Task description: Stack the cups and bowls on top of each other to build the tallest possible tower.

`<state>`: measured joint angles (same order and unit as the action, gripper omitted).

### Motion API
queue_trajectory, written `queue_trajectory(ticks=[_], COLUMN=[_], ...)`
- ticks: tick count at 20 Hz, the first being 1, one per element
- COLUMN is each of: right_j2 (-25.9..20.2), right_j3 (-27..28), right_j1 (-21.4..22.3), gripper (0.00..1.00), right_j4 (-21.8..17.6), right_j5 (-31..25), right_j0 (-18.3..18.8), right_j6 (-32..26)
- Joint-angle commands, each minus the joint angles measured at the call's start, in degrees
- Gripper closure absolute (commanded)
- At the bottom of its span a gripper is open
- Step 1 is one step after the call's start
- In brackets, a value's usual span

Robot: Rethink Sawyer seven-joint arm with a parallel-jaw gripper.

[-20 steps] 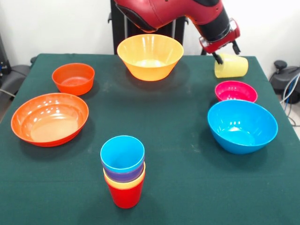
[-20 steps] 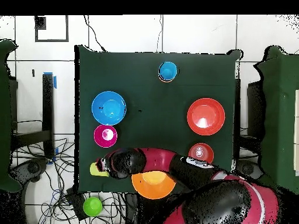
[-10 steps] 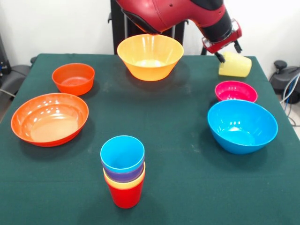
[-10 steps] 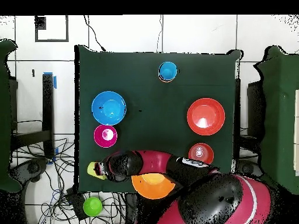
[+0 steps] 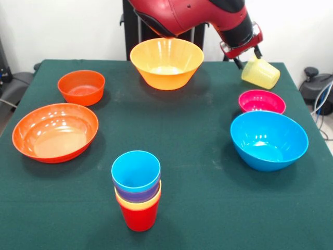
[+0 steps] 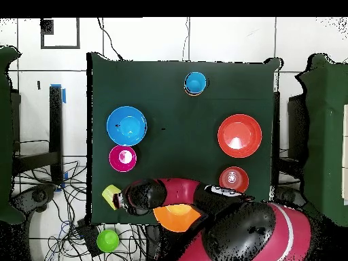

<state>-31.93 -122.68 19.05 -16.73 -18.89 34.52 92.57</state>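
Note:
My gripper (image 5: 248, 57) hangs over the table's far right corner, open at a pale yellow cup (image 5: 261, 73) that is lying on its side on the cloth. From overhead, the cup (image 6: 111, 196) shows beside the gripper (image 6: 123, 199). The tower (image 5: 137, 190) stands near the front edge: a red cup, then yellow-orange, purple and blue cups nested in it; overhead it is the stack (image 6: 195, 83). Loose bowls: large yellow-orange (image 5: 166, 62), small orange (image 5: 81, 87), wide orange (image 5: 54, 132), small magenta (image 5: 261, 101) and large blue (image 5: 268, 139).
The magenta bowl and the blue bowl sit just in front of the lying cup. The arm (image 6: 204, 197) covers part of the yellow-orange bowl (image 6: 178, 216) from overhead. A green round object (image 6: 107, 240) and cables lie off the table (image 6: 177, 136).
The pale yellow cup, lying on its side a second ago, has turned on the cloth, still on its side, with the gripper shifting slightly toward the table's corner.

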Motion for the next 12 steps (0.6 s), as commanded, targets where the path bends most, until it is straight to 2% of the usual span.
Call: queue_trajectory(ticks=[1, 12], right_j2=[2.9, 3.2], right_j3=[4.5, 4.6], right_j1=[-1.1, -1.5], gripper=[0.00, 0.00], right_j4=[-3.0, -2.4], right_j5=[-3.5, -2.8], right_j0=[-1.7, -1.9], right_j6=[1.4, 2.2])
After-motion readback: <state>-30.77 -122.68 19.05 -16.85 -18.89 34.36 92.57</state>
